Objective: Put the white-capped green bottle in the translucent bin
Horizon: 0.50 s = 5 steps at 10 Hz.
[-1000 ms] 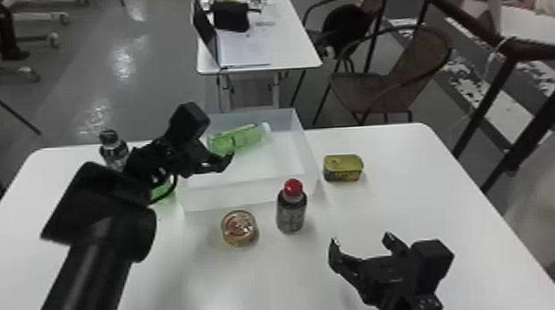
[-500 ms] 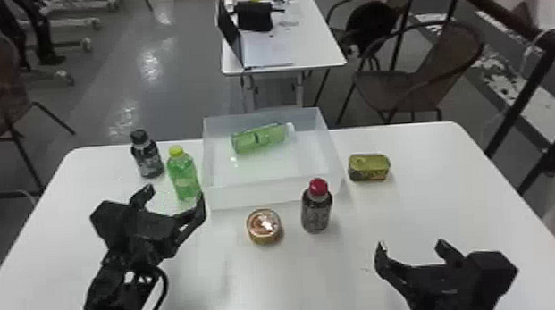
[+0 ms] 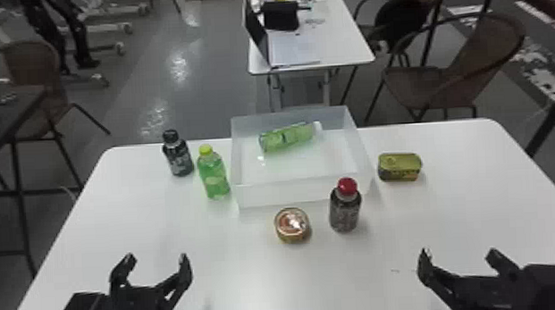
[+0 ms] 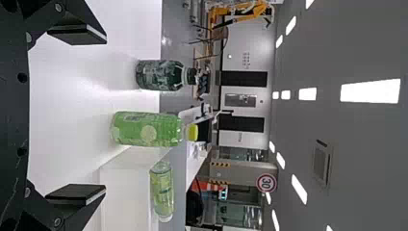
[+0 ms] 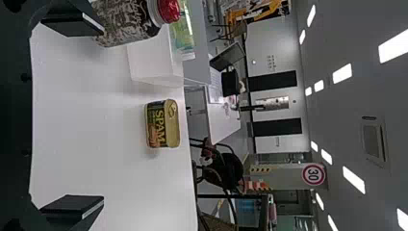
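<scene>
Head view shows left gripper point(image 3: 156, 258) and right gripper point(image 3: 458, 251), both spread apart, then two cans point(image 3: 292, 226), three standing bottles point(image 3: 344, 213), and one bin point(image 3: 283, 194) with one white-capped bottle point(image 3: 288, 137) lying inside, left gripper now farther back from the yellow-capped bottle point(image 3: 213, 177).

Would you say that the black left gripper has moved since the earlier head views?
Yes: judged against the translucent plastic bin, the left gripper has drawn back from the bin toward the robot.

A shiny grey floor point(image 3: 152, 73) carries a far white rectangular table point(image 3: 345, 42) and curved-backed brown chairs point(image 3: 491, 51); rectangular white lights point(image 4: 370, 90) glow in the grey ceiling point(image 4: 346, 192).
</scene>
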Tool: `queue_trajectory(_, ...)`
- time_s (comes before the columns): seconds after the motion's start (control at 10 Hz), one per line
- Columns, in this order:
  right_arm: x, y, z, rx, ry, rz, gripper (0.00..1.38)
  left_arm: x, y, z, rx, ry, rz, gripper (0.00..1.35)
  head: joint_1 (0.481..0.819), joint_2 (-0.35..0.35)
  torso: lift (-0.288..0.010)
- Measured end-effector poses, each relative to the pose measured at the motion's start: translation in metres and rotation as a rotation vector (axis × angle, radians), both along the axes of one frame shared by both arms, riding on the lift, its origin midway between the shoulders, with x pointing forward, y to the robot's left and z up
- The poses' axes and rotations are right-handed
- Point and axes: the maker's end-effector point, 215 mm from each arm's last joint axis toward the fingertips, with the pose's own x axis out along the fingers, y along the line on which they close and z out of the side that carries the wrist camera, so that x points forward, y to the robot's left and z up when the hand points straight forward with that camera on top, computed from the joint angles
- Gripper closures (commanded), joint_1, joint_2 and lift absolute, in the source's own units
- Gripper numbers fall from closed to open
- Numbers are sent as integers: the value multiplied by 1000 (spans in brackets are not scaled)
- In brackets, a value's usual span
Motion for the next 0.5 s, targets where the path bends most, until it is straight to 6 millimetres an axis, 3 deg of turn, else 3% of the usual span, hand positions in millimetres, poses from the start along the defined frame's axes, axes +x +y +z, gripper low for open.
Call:
queue_trajectory(0.2, -3, 0, -1, 2, 3, -3, 65, -10, 5, -4, 9, 5, 9, 200, 695, 115, -71)
queue_trajectory(0.5, -2, 1, 0, 2, 1, -2, 65, -10, 10, 2, 4, -21, 20, 200, 695, 122, -71)
